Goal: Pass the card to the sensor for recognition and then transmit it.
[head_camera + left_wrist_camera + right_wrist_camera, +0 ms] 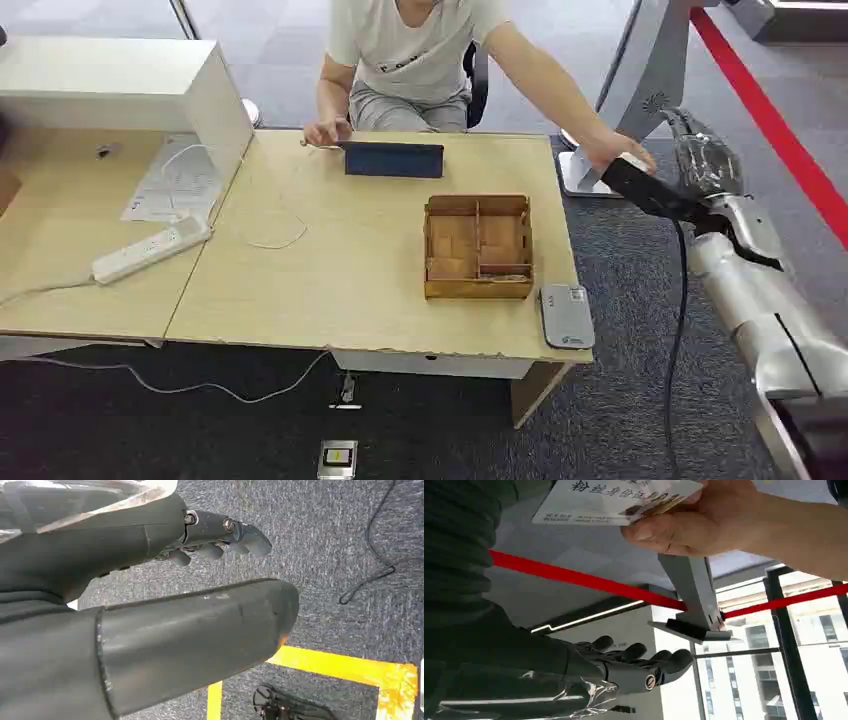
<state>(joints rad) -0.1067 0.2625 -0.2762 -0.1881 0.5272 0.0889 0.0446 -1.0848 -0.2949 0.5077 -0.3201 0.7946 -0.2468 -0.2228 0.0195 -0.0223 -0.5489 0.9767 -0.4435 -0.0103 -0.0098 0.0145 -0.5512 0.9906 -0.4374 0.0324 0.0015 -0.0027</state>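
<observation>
The card [616,500], pale with printed text on it, is pinched in a person's hand [684,522] and held just above the robot's right hand [624,667], whose fingers lie spread with nothing in them; card and palm are close but apart. From where I stand the handover looks like it is only starting. If the fingers close too early or late, or catch only an edge, I'd expect the thin card to slip and drop to the carpet beside the bench [330,290]. The grey sensor pad [567,315] sits at the bench's near right corner, nearer the robot than the hand is now, so the arm will need to come back and down to reach it. Beside the sensor pad, further in, stands a wooden divided box [478,247], which could be knocked on the way. Beyond the box lie a dark tablet [393,159] and a white power strip [150,250]. The left hand [220,535] hangs over the floor, fingers loosely apart and holding nothing.
</observation>
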